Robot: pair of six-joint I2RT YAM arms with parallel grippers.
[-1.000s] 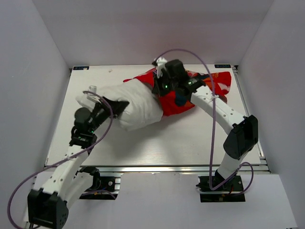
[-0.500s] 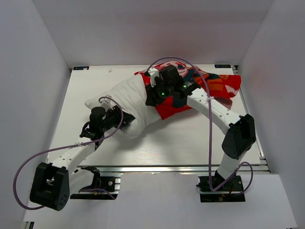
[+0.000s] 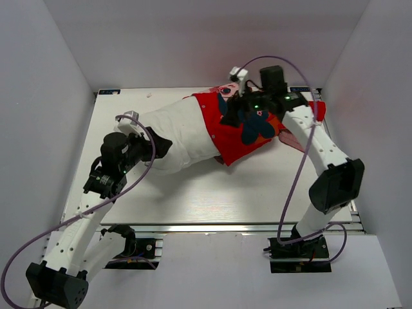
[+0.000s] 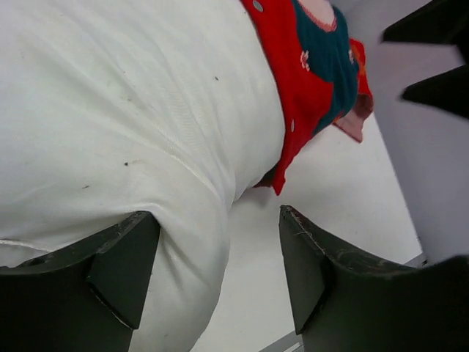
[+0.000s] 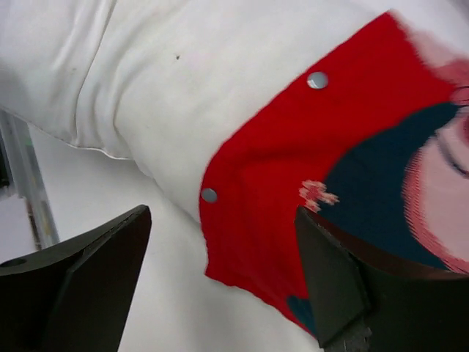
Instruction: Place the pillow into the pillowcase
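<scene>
The white pillow (image 3: 174, 132) lies across the table's middle, its right part inside the red pillowcase (image 3: 235, 138) and its left part sticking out. My left gripper (image 3: 161, 144) is open at the pillow's near left end; in the left wrist view the pillow (image 4: 110, 110) bulges partly between the spread fingers of that gripper (image 4: 220, 271), with the pillowcase (image 4: 308, 73) beyond. My right gripper (image 3: 230, 111) hovers open over the case's opening edge. The right wrist view shows the pillowcase (image 5: 293, 176) hem with snaps over the pillow (image 5: 183, 73), and nothing held by that gripper (image 5: 220, 275).
The white table (image 3: 257, 187) is walled in by white panels at the left, back and right. A metal rail (image 3: 225, 226) runs along its near edge. Purple cables loop over both arms.
Both grippers have opened and let go of the fabric. The right arm has swung back and to the right; the left gripper has pulled back slightly. The pillow has shifted toward the back.
</scene>
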